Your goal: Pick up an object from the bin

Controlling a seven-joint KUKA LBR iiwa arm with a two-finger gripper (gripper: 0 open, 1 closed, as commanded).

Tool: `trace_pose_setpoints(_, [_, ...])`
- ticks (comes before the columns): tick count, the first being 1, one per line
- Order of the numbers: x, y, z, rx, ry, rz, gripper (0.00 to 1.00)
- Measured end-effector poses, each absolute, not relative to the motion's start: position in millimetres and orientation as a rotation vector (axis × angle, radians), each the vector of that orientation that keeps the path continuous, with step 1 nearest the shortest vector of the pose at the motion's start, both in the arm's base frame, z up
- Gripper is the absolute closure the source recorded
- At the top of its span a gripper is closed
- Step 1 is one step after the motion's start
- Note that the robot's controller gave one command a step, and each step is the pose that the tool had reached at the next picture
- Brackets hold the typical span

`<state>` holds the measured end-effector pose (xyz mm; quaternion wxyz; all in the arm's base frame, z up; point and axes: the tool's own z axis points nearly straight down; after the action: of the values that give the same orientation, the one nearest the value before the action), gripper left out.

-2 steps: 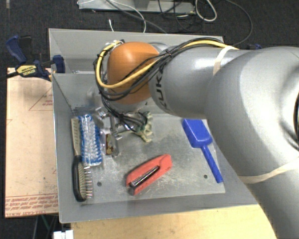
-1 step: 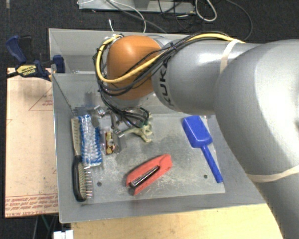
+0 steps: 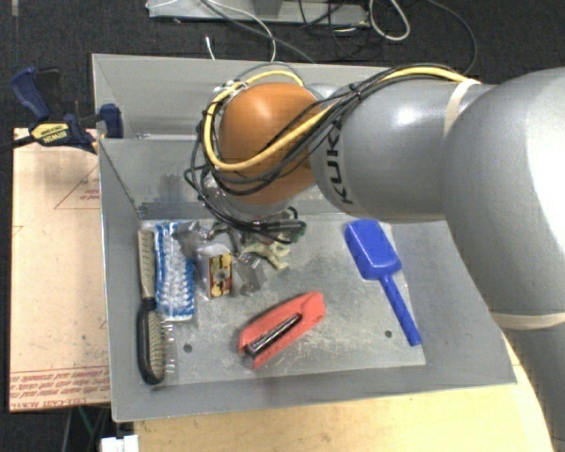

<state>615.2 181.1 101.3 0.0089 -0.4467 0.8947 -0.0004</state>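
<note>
Looking down in the camera view: gripper [image 3: 256, 241] low over the left-middle of the bin [image 3: 358, 351], under the orange wrist cover [image 3: 264, 139], open or closed impossible to tell behind cables. Just beside it, toward the front-left corner, a small yellow-and-red piece [image 3: 220, 274], long axis front-to-back. Nearer the front edge, a red stapler-like tool [image 3: 282, 326], lying diagonally.

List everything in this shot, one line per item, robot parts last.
bin: one, grey metal, centre
scoop: one, blue, right side of the bin floor
stapler-like tool: one, red and black, front middle
packet: one, clear with blue print, left side
black brush: one, front left corner
small heap: several, grey, yellow, white, under the end effector
arm: one, grey, from the right
orange cover: one, on the wrist
end effector: one, dark, over the small heap
</note>
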Motion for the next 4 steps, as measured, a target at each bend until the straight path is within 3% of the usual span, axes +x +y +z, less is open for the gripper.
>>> trace_pose_setpoints(1, [626.3,193.1,75.3,-1.583,2.685,-0.002,0.00])
trace_pose_setpoints(2, [644.9,105.2,78.5,-1.215,2.854,0.001,1.00])
trace_pose_setpoints(3, [644.3,106.0,77.6,-1.217,2.854,0.001,1.00])
trace_pose_setpoints(4, [639.8,105.7,108.3,-1.222,2.867,0.007,1.00])
